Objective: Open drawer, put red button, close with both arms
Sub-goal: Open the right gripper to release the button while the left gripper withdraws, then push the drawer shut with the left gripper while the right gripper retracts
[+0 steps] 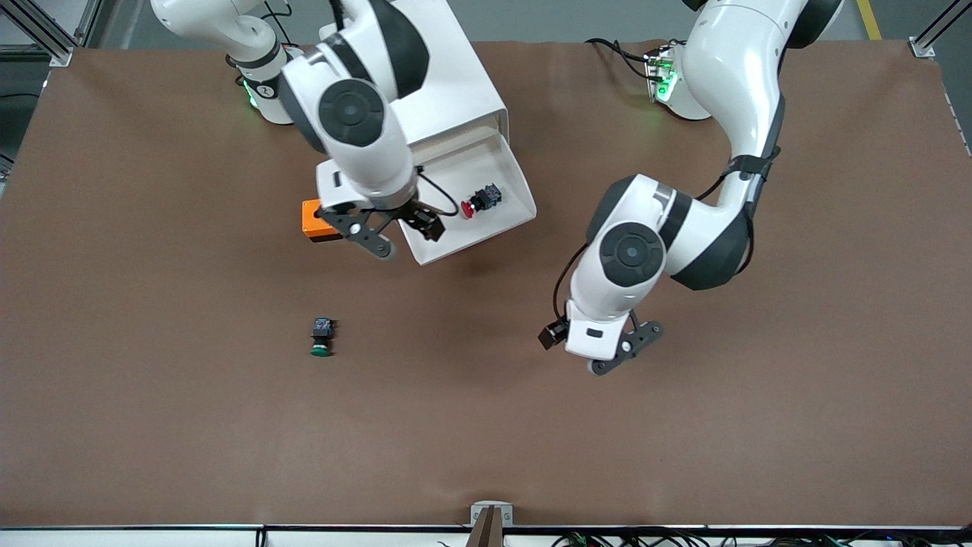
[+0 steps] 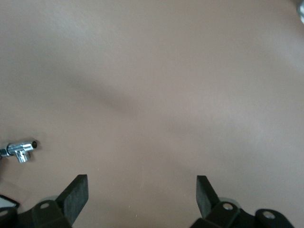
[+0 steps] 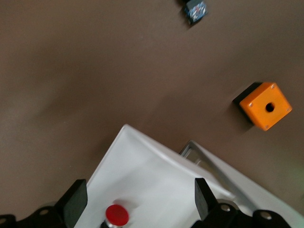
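The white cabinet [image 1: 463, 83] stands near the right arm's base, and its drawer [image 1: 486, 235] is pulled out toward the front camera. The red button [image 1: 478, 200] lies on its side inside the drawer. My right gripper [image 1: 406, 237] hangs open and empty over the drawer's corner toward the right arm's end. In the right wrist view its fingers straddle the drawer's floor [image 3: 142, 161], with the red button [image 3: 117, 214] between them, below the gripper [image 3: 138, 199]. My left gripper [image 1: 626, 349] is open and empty over bare table; in the left wrist view the gripper [image 2: 141, 194] has only tabletop under it.
A small orange box [image 1: 319, 220] with a round hole sits beside the drawer toward the right arm's end; it also shows in the right wrist view [image 3: 265, 105]. A green-capped button [image 1: 322, 338] lies nearer the front camera; it also shows in the right wrist view [image 3: 195, 9].
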You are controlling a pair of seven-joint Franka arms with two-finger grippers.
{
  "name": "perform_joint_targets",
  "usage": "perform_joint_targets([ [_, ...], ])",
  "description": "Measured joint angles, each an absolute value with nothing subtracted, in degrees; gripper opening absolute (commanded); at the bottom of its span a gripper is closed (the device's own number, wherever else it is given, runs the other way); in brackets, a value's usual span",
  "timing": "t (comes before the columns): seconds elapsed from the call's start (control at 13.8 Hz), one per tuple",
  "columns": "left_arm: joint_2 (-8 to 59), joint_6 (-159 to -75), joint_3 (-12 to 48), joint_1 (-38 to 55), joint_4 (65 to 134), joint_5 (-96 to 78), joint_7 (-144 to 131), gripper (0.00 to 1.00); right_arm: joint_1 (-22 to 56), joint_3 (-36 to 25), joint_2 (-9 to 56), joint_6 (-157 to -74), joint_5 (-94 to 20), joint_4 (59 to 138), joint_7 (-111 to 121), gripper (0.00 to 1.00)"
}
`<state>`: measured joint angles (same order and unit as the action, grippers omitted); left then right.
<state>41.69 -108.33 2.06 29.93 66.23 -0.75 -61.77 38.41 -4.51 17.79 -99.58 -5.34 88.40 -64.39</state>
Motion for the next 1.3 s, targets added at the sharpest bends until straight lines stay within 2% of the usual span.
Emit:
perform_joint_targets([
  [0.29,42.28,-110.09,2.06,34.11,67.94,-0.18,-63.42,1.00,30.05,-4.70,14.28,-95.19,-4.63,88.32,-46.54,1.00],
  [0.72,42.98,-110.76,2.13,38.94,69.64,-0.09,-67.24,1.00,11.77,-4.94,10.20,-90.26,-4.51,88.31,-14.91,1.00],
  [1.3,43.12,-110.76,4.37,43.42,71.31,-2.13,-68.35,1.00,1.08,-4.87,7.98,-89.62,-3.28,88.29,-0.62,1.00],
])
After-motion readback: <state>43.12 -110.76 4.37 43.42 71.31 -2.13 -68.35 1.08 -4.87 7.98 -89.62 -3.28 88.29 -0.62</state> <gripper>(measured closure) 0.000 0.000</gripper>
